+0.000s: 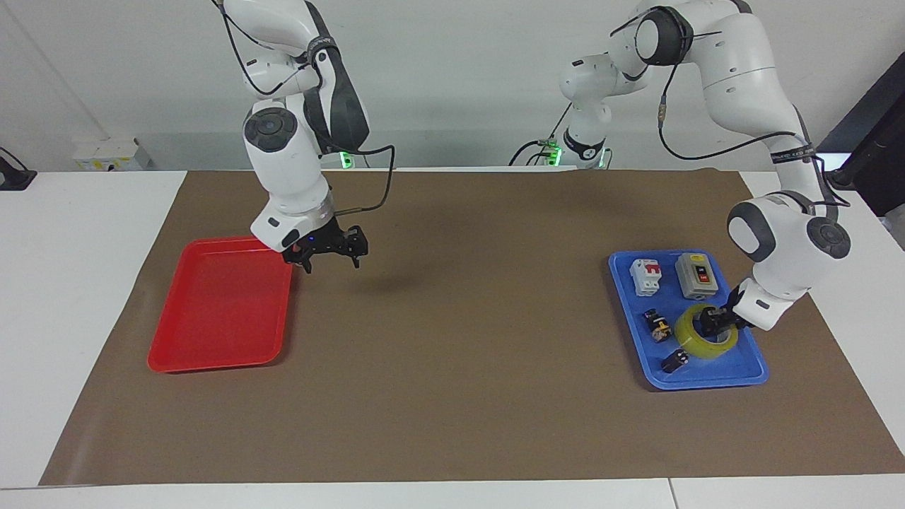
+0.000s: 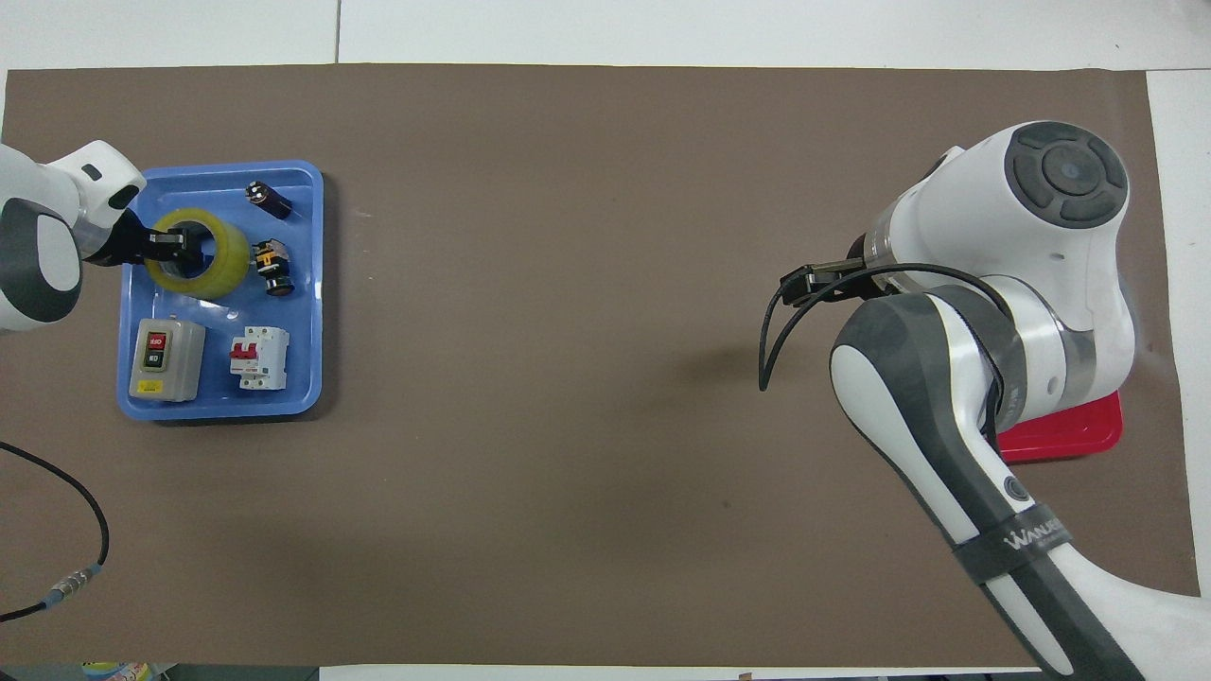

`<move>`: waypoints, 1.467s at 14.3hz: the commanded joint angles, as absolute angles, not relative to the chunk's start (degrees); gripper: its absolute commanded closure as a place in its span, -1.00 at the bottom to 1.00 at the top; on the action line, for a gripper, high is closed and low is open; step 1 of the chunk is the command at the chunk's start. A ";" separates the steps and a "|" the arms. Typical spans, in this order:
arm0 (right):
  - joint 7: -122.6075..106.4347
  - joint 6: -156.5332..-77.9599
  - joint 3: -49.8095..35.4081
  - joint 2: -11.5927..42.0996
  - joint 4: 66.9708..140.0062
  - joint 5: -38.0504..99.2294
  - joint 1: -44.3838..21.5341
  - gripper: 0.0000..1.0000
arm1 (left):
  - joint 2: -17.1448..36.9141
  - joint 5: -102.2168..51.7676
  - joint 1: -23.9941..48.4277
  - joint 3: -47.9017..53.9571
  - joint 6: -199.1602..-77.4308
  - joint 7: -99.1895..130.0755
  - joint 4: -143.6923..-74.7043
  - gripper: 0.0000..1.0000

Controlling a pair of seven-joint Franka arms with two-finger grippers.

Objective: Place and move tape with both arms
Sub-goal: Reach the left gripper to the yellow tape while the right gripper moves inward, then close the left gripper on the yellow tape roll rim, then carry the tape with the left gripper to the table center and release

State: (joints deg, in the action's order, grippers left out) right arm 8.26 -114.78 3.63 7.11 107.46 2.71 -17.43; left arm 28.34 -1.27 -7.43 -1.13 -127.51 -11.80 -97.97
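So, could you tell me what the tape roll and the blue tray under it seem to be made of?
The tape looks like glossy translucent yellow plastic film wound in a ring; its pale inner core may be card or plastic, which cannot be told. The blue tray looks like moulded plastic, smooth with a slight sheen, judging by its rounded corners and raised rim.

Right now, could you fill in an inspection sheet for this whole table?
Surface: brown mat on white table.
Job's things: tape lying in blue tray; red tray holds nothing seen.
Clutter: grey switch box, white breaker, two small black parts in blue tray.
Tools: left tool astride the tape's wall; right tool open, over mat beside red tray.
Cables: black cables on both arms.
Surroundings: white wall.
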 commanded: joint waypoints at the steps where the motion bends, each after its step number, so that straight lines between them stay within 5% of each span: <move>1: 8.44 -115.93 3.43 5.54 109.42 3.52 -17.05 -1.00 | 25.41 -2.72 -8.17 -0.88 -127.28 -12.39 -99.67 1.00; 8: 8.44 -115.93 3.43 5.54 109.42 3.52 -17.14 -1.00 | 15.30 -2.46 -5.11 -1.14 -118.22 -5.03 -99.23 1.00; 21: 8.26 -115.93 3.52 5.54 109.51 3.52 -16.96 -1.00 | 18.98 3.41 26.07 -1.14 -125.07 34.76 -101.08 1.00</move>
State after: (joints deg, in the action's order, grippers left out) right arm 8.26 -114.78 3.63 7.11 107.57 2.71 -17.43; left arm 17.68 0.30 20.40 -0.10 -123.84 27.90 -101.33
